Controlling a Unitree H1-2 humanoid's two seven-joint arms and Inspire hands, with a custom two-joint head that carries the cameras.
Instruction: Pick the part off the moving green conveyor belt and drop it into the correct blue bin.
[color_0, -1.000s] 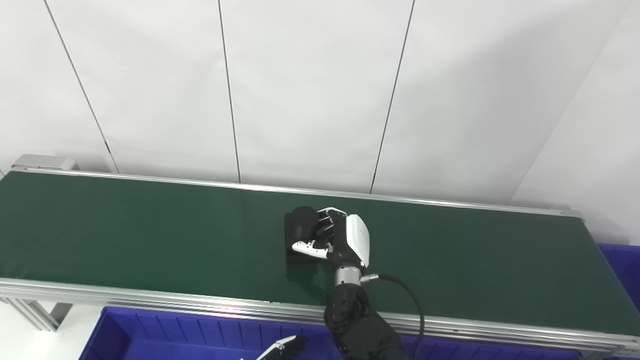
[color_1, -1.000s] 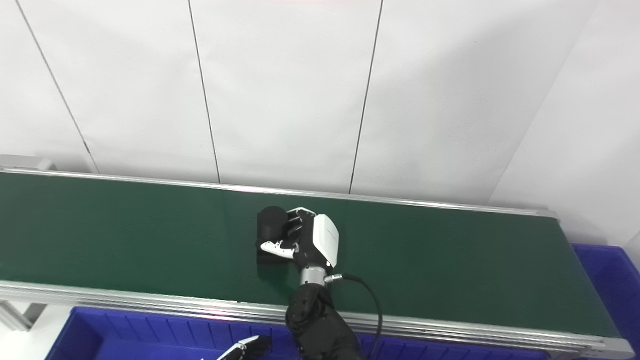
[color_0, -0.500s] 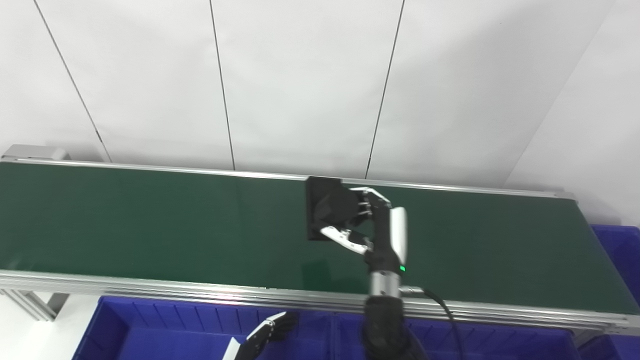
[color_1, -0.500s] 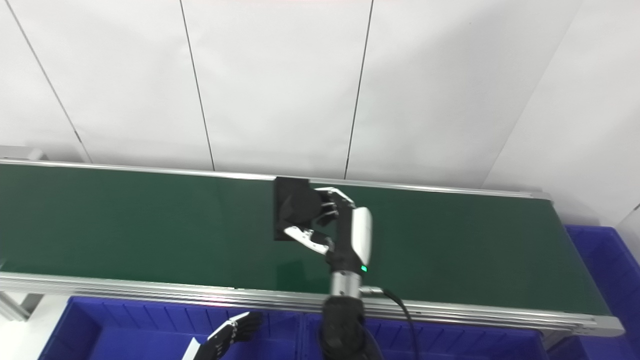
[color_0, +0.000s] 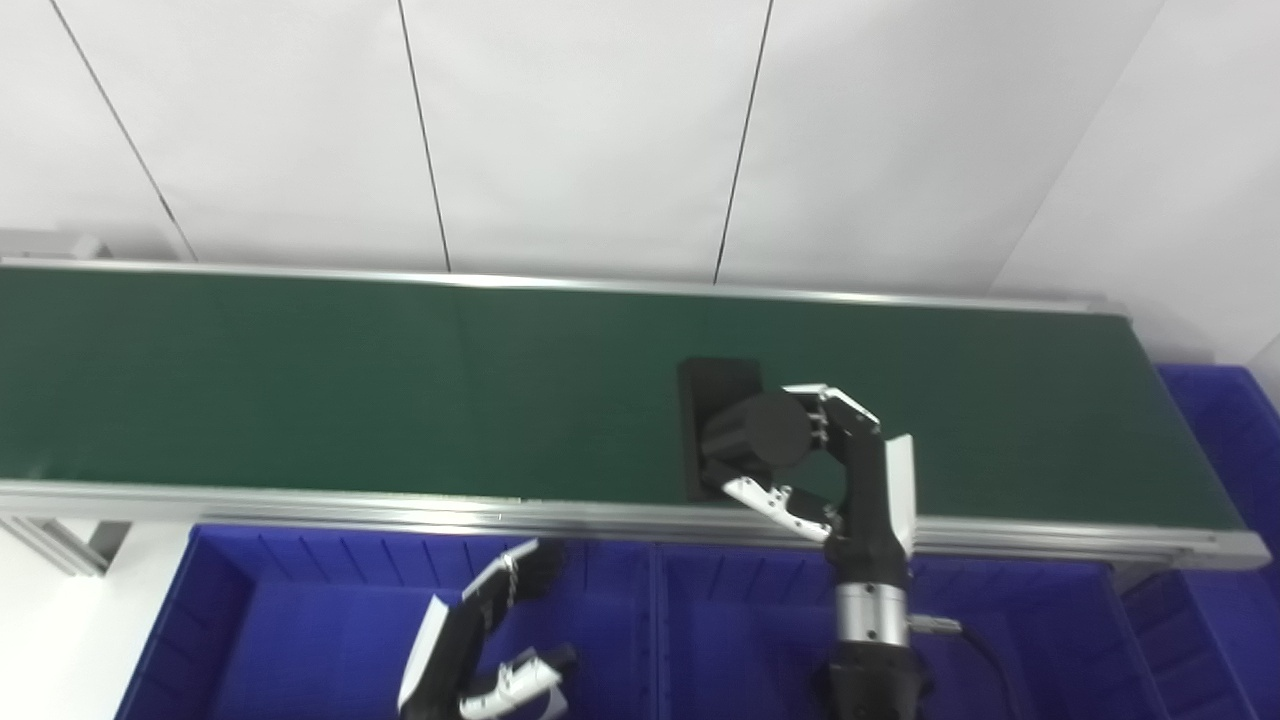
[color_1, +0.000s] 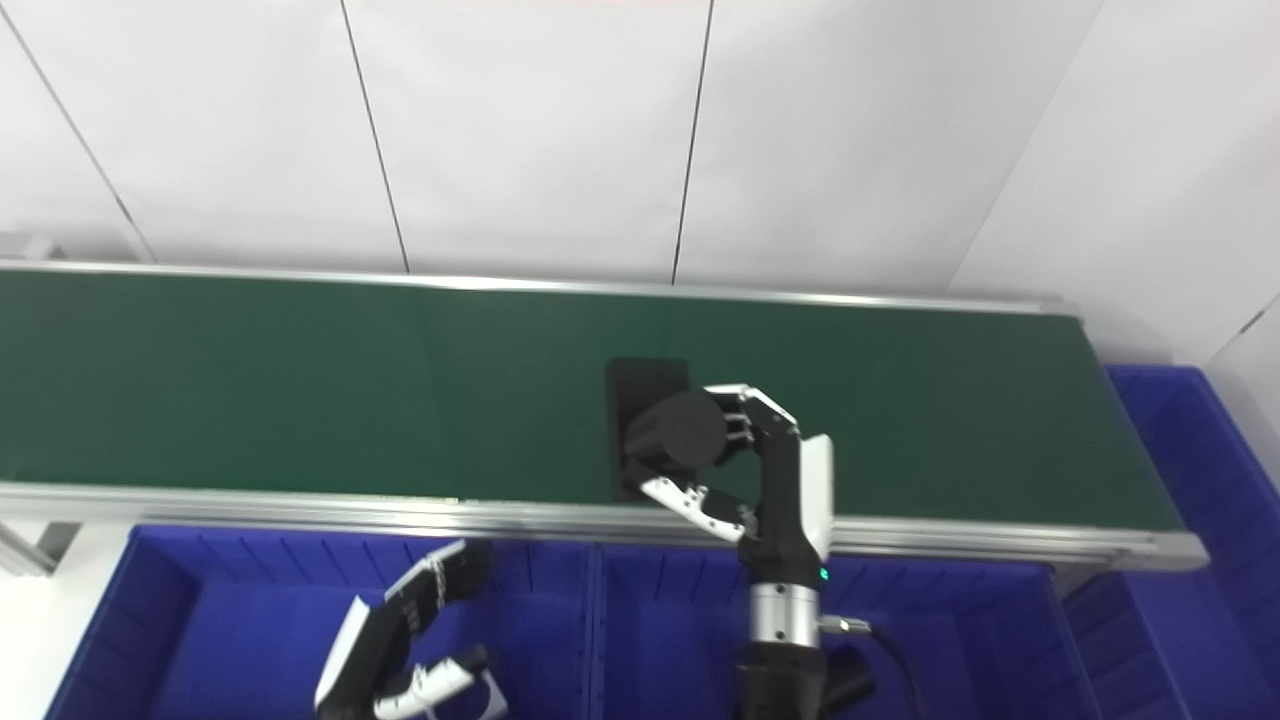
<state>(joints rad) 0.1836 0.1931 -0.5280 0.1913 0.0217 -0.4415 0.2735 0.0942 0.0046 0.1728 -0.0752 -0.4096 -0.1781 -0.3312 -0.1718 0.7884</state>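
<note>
The part (color_0: 738, 426) is black: a flat square plate with a short cylinder on it. My right hand (color_0: 835, 470) is shut on the part, fingers over the cylinder and thumb under it, holding it in the air over the near edge of the green conveyor belt (color_0: 300, 380). It also shows in the right eye view (color_1: 665, 432). My left hand (color_0: 490, 645) is low over the left blue bin (color_0: 250, 620), fingers apart and holding nothing.
A second blue bin (color_0: 750, 630) lies below my right hand, in front of the belt. Another blue bin (color_0: 1225, 440) stands past the belt's right end. A dark item (color_1: 850, 675) lies in the middle bin by my right forearm. White wall panels stand behind the belt.
My right hand has lifted the part off the belt and carried it right and toward the near edge. The camera has tilted down, so the bins and my left hand show more.
</note>
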